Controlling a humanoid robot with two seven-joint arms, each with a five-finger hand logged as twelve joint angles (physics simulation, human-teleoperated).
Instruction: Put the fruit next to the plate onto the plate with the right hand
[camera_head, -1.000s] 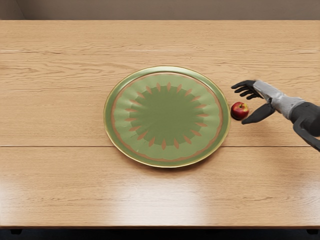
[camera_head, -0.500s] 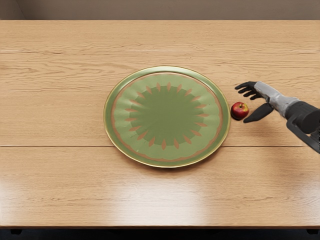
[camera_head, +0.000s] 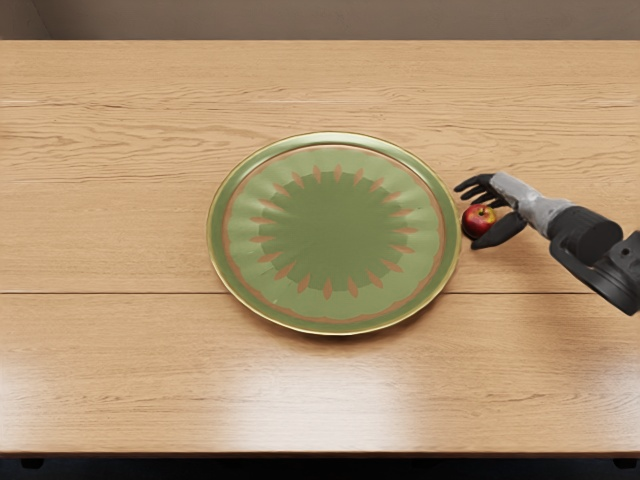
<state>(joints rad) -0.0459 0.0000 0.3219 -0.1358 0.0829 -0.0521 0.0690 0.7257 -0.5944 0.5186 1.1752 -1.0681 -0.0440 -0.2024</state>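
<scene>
Head view, sole view on file. Item: wooden tabletop (camera_head: 120, 370), pale plank grain, seen at a downward slant. Item: plate (camera_head: 214, 232), large, round, green with a gilt rim and a ring of orange petal marks, lying flat at the middle of the tabletop, nothing on it. Item: fruit (camera_head: 479, 218), one small red apple with a yellowish patch near the stem, standing on the tabletop just beside the plate's right rim; whether it touches the rim cannot be told. Item: right hand (camera_head: 503, 198), dark, on a grey wrist, arm entering from the picture's right edge; hand open and cupped about the fruit, fingers (camera_head: 470, 187) spread over its far side, thumb low on its near right side, the grasp not yet closed; actual contact cannot be made out. Left arm: not shown. Handling note, by judgement: the fruit is likely light, firm and smooth-skinned, round enough to roll or squirt away under an uneven pinch; best taken across its widest girth, thumb opposing the fingers, with moderate pressure. Status: fruit off the plate, task not done.
</scene>
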